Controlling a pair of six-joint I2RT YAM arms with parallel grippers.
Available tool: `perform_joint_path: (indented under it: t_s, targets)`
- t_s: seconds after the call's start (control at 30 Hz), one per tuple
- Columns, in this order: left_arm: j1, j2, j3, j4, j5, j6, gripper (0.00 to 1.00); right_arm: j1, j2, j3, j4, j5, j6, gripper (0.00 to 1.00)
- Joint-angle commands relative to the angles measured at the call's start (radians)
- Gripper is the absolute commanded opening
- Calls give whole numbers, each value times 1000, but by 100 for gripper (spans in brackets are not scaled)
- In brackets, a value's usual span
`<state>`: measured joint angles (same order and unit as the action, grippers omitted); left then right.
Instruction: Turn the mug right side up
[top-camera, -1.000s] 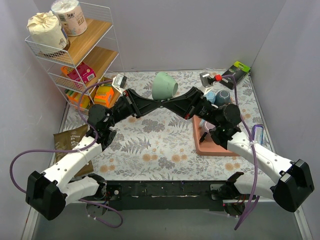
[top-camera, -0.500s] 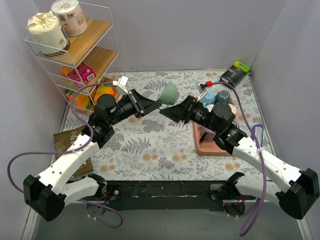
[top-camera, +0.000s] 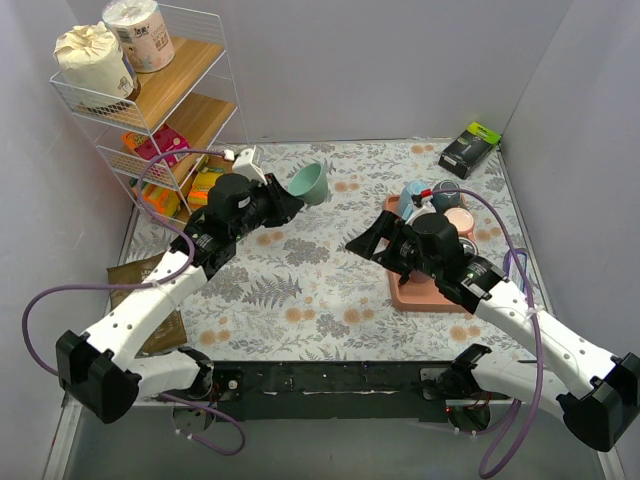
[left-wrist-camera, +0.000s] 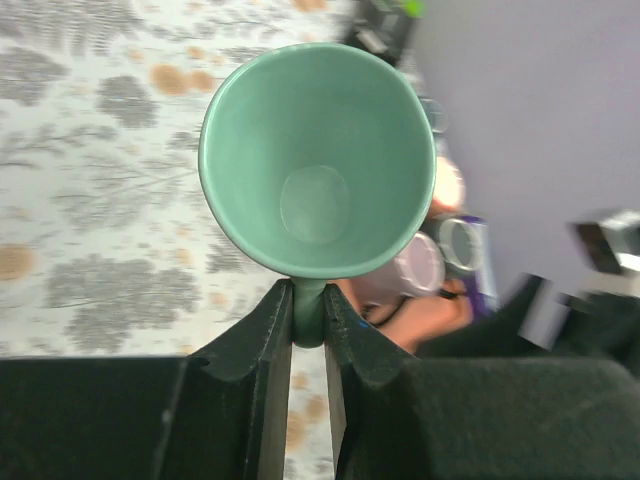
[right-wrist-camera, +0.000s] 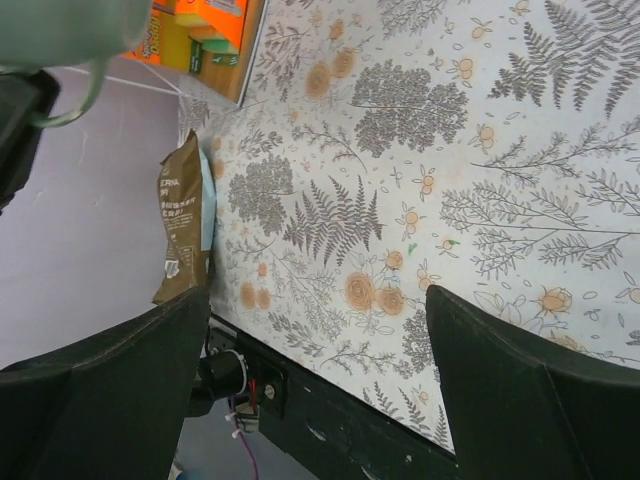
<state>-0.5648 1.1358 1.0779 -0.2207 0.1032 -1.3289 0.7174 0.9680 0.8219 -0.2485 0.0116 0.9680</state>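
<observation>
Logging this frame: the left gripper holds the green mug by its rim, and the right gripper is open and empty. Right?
Not by the rim. The left wrist view shows the left gripper holding the green mug by its handle, just under the rim. The right gripper is open and empty, as stated.

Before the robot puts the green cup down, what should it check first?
1. Grip on the mug: ok. The left jaws are shut on its handle.
2. Mug lifted off the table: ok.
3. Mug right side up: not ok. It is tilted, with its mouth facing the left wrist camera.
4. Mug empty inside: ok.
5. Right jaws out of the way: ok. They are open, empty and apart from the mug, beside the pink tray.
6. Bare landing spot: ok. The flowery table near the mug has nothing on it.
</observation>
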Motion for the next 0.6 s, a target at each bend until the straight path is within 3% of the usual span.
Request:
perform_joint_path:
  t_s: [0.0, 0.2, 0.57]
  targets:
    - [2, 68, 30, -14, -308, 220, 0, -3, -43, 62, -66, 54, -14, 94]
    - [3, 200, -19, 162, -467, 350, 0, -3, -69, 117, -136, 79, 3, 94]
    - [37, 588, 65, 379, -526, 504, 0, -19, -42, 233, -210, 136, -9, 94]
